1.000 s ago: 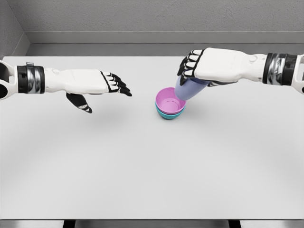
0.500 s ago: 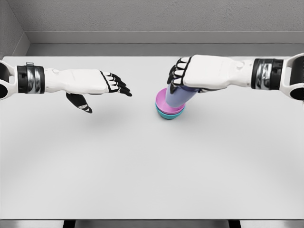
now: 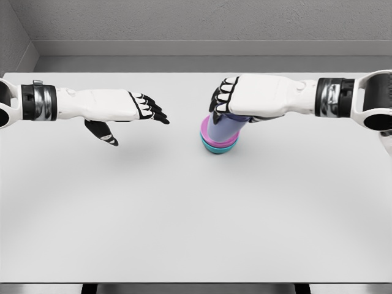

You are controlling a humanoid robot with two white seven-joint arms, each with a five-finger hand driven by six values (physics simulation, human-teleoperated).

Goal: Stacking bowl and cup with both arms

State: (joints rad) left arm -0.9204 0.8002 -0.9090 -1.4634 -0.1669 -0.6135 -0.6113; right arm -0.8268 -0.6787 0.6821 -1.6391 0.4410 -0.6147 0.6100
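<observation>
A pink bowl (image 3: 215,142) sits nested in a teal bowl (image 3: 215,149) near the middle of the white table (image 3: 184,214). A lavender cup (image 3: 223,128) stands nearly upright in the pink bowl, its top hidden under my right hand (image 3: 229,101), whose fingers are curled around it. My left hand (image 3: 138,113) hovers over the table well to the left of the bowls, fingers spread and holding nothing.
A grey wall (image 3: 202,24) runs behind the table's far edge. The table's front edge lies near the bottom of the view.
My right hand has moved left with the cup, bringing it from tilted over the right edge of the bowls to nearly upright inside the pink bowl. The left arm has stayed still.
</observation>
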